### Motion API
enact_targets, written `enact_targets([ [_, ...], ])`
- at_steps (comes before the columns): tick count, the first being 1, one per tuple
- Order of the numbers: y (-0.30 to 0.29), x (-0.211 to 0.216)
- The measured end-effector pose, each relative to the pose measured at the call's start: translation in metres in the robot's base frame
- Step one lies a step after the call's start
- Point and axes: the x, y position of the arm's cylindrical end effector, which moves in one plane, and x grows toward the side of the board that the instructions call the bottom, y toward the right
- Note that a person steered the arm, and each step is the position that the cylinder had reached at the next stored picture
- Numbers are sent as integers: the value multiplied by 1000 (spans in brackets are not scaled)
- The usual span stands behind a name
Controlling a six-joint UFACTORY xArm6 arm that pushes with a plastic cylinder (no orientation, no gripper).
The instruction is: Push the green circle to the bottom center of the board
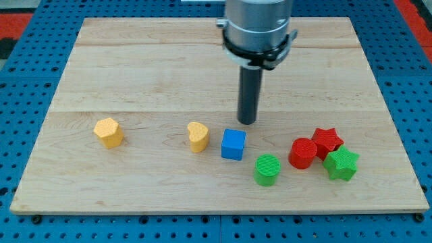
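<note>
My tip [248,122] rests on the wooden board [135,67] with nothing against it: it has no jaws to open or shut, and it touches no block, standing clear just above the blue cube [233,144] and to the cube's upper right. The green circle [267,169], the block I am to move, lies below and slightly to the right of my tip, near the board's bottom edge and a little right of the middle. I judge that the tip stands on the far side of the circle because a push toward the bottom center has to come from above and from the right, so it would need to shift further right before it drives the circle down and leftward. The circle itself is a short, upright green cylinder with faint ridges across its flat top, standing free, with the blue cube near its upper left and a red cylinder [303,152] near its right. Beyond that, a red star [327,140] touches the red cylinder, and a green star [341,163] sits just below the red star. Further left are a yellow heart [198,136] beside the cube and a yellow block [108,132], roughly hexagonal, well apart.
</note>
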Motion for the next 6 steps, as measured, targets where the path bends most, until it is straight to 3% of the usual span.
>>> enact_targets([
  [1, 35, 14],
  [3, 23, 88],
  [6, -40, 92],
])
